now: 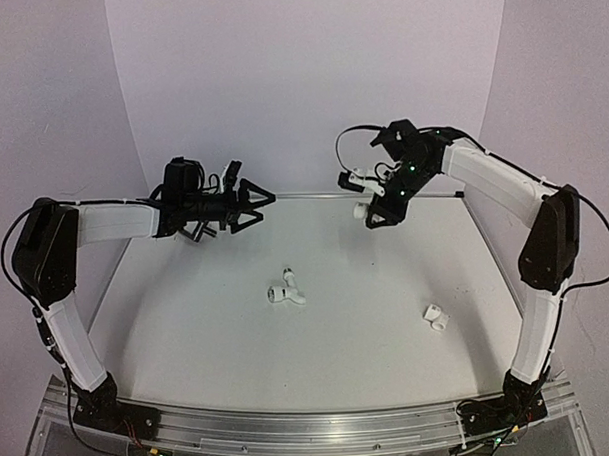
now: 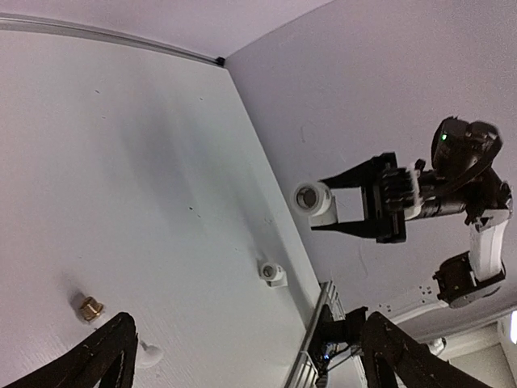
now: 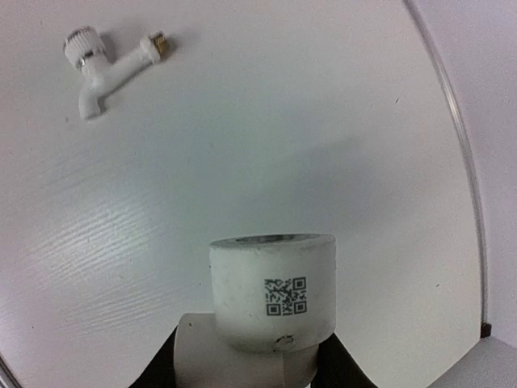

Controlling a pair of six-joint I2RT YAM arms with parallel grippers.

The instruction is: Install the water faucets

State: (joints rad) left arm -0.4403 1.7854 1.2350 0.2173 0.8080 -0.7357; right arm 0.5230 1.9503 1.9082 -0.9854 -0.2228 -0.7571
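Both raised: left pincer (image 1: 262, 209) spread, empty, far left; right pincer (image 1: 369, 208) clenched on white elbow fitting (image 3: 272, 299), far right. Faucet (image 1: 286, 292) lies flat mid-tabletop (image 1: 188, 332), near-right of the left pincer, which is closer. Spare fitting (image 1: 435, 316) near right.

Tap (image 1: 285, 292) mid table (image 1: 188, 322); fitting (image 1: 436, 317) right, nearer; second fitting (image 1: 361, 210) aloft behind.
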